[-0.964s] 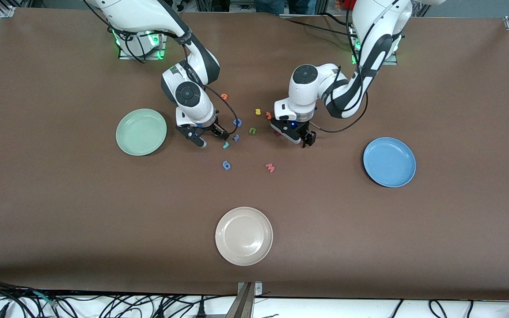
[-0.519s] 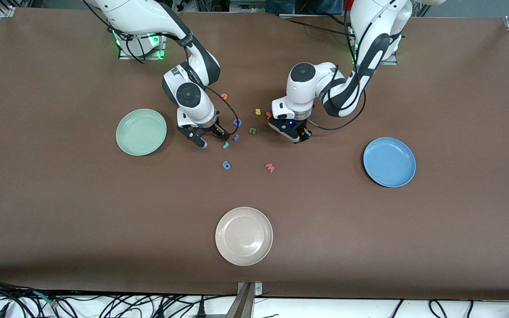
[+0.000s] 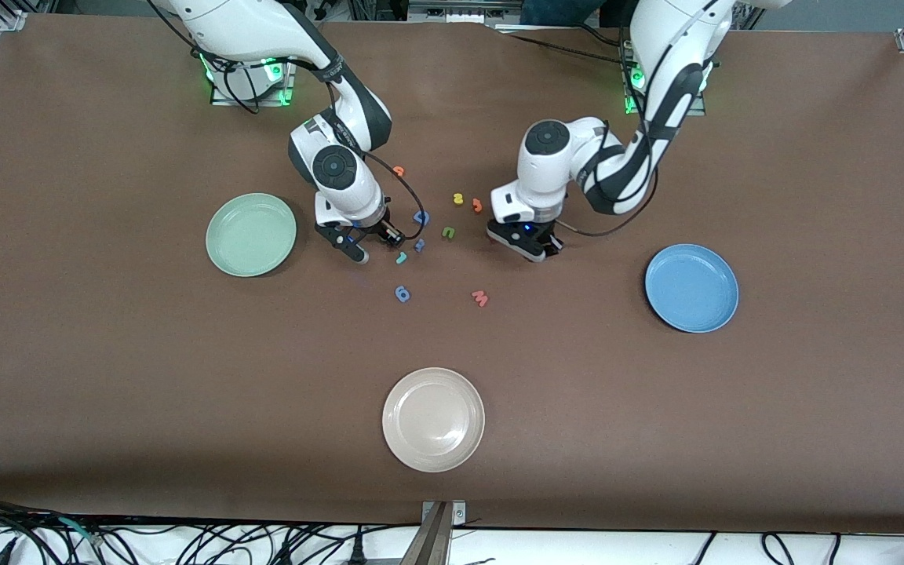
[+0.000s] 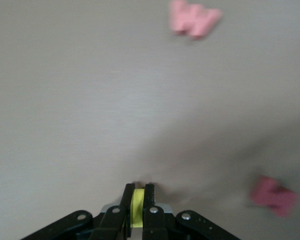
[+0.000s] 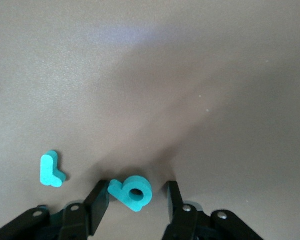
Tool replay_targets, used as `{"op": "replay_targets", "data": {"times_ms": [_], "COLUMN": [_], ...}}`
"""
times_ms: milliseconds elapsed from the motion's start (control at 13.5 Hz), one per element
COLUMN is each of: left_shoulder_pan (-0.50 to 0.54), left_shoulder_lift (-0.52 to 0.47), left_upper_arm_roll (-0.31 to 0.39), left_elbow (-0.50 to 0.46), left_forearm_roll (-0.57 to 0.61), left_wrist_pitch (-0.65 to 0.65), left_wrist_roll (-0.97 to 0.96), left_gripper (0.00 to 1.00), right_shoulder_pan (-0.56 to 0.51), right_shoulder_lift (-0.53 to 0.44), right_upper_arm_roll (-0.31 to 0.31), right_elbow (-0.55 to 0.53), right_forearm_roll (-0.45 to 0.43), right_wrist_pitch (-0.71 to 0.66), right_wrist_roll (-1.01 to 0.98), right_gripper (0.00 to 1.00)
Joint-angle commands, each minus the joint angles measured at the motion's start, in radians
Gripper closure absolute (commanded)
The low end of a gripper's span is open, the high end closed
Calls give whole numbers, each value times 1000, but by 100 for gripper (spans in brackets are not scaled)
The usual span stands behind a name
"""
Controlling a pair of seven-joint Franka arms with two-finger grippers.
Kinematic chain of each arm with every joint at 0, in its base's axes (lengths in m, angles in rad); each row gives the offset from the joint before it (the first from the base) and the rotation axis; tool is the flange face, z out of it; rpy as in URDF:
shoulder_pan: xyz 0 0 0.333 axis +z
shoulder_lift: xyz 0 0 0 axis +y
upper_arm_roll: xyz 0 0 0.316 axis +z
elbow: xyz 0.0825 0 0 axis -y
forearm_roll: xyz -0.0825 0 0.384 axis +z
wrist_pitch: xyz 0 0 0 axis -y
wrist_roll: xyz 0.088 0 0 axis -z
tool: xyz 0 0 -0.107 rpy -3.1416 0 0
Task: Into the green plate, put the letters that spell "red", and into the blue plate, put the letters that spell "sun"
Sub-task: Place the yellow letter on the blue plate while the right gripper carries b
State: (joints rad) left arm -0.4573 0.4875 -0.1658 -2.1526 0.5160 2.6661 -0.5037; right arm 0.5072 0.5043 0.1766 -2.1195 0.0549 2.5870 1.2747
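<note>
Two grippers are down among the scattered foam letters at mid-table. From my left wrist camera, the left gripper (image 4: 137, 197) has its fingers pinched tight on a yellow letter (image 4: 137, 207); only its thin edge shows, so I cannot tell which letter it is. A pink w (image 4: 195, 19) lies further out on the cloth, and a dark pink letter (image 4: 273, 196) lies off to one side.

My right gripper (image 5: 135, 201) stands with its fingers apart around the teal d (image 5: 131, 192), which lies flat on the table; one finger touches its stem, the other is clear. The thin teal r (image 5: 51, 170) lies just beside.

Both plates are empty: the green plate (image 3: 251, 235) toward the right arm's end, the blue plate (image 3: 691, 287) toward the left arm's.

My worry: the uneven contact could spin the d or squeeze it out sideways as the fingers close. The yellow letter, held by its edge, might slip in transit.
</note>
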Motion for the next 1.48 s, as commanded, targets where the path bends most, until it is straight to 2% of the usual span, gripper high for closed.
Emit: {"op": "replay_targets", "data": {"times_ms": [0, 74, 297, 371, 519, 742, 964, 1113, 1261, 1410], "left_shoulder_pan": [57, 77, 175, 210, 294, 394, 460, 558, 585, 583], "left_shoulder_lift": [-7, -6, -1, -1, -1, -1, 6, 19, 28, 55], "left_upper_arm_roll": [-5, -6, -1, 0, -1, -1, 6, 5, 3, 3], "left_elbow": [89, 121, 253, 292, 335, 355, 355, 370, 366, 367], "left_forearm_roll": [0, -54, -320, -361, -367, -367, -367, -369, -379, -383], "left_wrist_pitch": [-168, -213, -387, -453, -520, -565, -626, -670, -683, -683], "left_wrist_roll": [-1, 29, 312, 386, 497, 597, 616, 622, 626, 619], "left_gripper": [100, 100, 100, 100, 100, 100, 100, 100, 100, 100], "right_shoulder_pan": [-1, -2, -2, -2, -2, -30, -107, -174, -209, -210], "right_shoulder_lift": [10, 10, 10, 10, -9, -78, -133, -177, -219, -234], "right_upper_arm_roll": [6, 6, 6, 6, 4, -3, -5, -12, -75, -178], "right_elbow": [-11, -11, -11, -10, -1, 62, 119, 131, 125, 116], "right_forearm_roll": [16, 16, 16, 16, 16, 16, 16, 16, 25, 26], "right_wrist_pitch": [13, 12, 9, 5, -40, -253, -445, -557, -654, -714], "right_wrist_roll": [-5, -5, -6, -6, -9, -40, -153, -285, -481, -651], "right_gripper": [60, 62, 72, 72, 72, 72, 72, 72, 72, 72]}}
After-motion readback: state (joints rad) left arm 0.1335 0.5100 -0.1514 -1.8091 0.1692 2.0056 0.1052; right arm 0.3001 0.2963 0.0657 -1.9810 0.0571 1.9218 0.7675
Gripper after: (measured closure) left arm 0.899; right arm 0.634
